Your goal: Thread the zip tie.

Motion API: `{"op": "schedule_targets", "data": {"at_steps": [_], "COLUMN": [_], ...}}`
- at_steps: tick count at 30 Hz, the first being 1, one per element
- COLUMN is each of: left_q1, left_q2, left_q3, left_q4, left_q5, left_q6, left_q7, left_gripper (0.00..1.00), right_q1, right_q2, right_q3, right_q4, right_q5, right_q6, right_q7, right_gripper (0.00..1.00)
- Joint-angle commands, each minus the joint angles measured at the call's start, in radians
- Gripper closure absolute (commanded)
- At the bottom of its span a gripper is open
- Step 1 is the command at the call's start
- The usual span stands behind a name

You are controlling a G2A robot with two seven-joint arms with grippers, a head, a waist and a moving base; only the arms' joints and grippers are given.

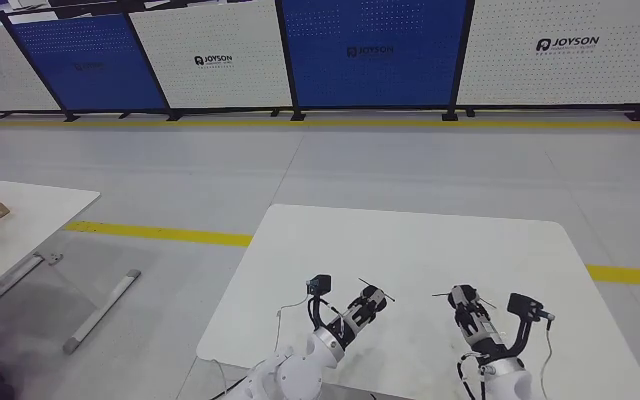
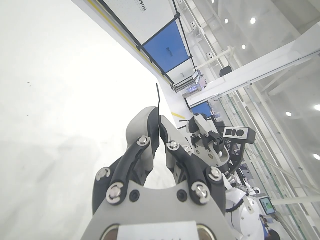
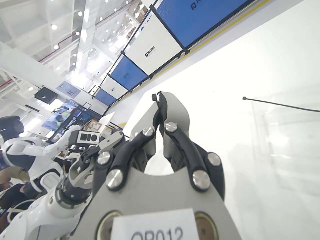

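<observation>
At the near edge of the white table (image 1: 420, 240), the left gripper (image 2: 158, 116) has its two fingers pressed together on a black zip tie (image 2: 157, 93). The tie's thin strip stands out past the fingertips against the pale tabletop beyond. From above, this tie crosses the fingertips at a slant and sticks out a little on both sides. Beside it, apart and not touching, the right gripper (image 3: 160, 103) is likewise clamped tight. It pinches a second zip tie (image 3: 153, 97), and the small square head pokes out just beside the fingertips. In the top view a short black stub juts from this gripper toward the left one, with a clear gap between the two ties. Both grippers sit over the near part of the table and point roughly toward its far edge. Farther out from the right gripper, on the side away from the left arm, a loose black tie (image 3: 280, 104) shows as a long thin line against the table. Whether it lies flat on the surface I cannot tell. Beyond the table a yellow floor line (image 1: 160, 233) crosses the grey floor, another white table (image 1: 40, 205) stands off to the left, and a row of blue and white panels (image 1: 375, 50) closes the background.
</observation>
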Motion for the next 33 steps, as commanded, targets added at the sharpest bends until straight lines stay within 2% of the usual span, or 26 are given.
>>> {"op": "schedule_targets", "data": {"at_steps": [1,4,9,14,16,28,33], "left_q1": [0.000,0.000,0.000,0.000,0.000,0.000,0.000], "left_q2": [0.000,0.000,0.000,0.000,0.000,0.000,0.000], "left_q3": [0.000,0.000,0.000,0.000,0.000,0.000,0.000], "left_q4": [0.000,0.000,0.000,0.000,0.000,0.000,0.000], "left_q5": [0.000,0.000,0.000,0.000,0.000,0.000,0.000], "left_q6": [0.000,0.000,0.000,0.000,0.000,0.000,0.000], "left_q7": [0.000,0.000,0.000,0.000,0.000,0.000,0.000], "left_gripper": [1.00,1.00,1.00,1.00,1.00,1.00,1.00], "right_q1": [0.000,0.000,0.024,0.031,0.033,0.032,0.006], "right_q2": [0.000,0.000,-0.014,-0.040,-0.049,-0.050,-0.057], "right_q3": [0.000,0.000,-0.024,-0.094,-0.116,-0.112,-0.097], "right_q4": [0.000,0.000,0.035,0.084,0.106,0.105,0.110], "right_q5": [0.000,0.000,0.039,0.033,0.017,0.023,0.061], "right_q6": [0.000,0.000,-0.071,-0.127,-0.129,-0.135,-0.222], "right_q7": [0.000,0.000,0.007,-0.097,-0.134,-0.131,-0.169], "right_gripper": [1.00,1.00,1.00,1.00,1.00,1.00,1.00]}}
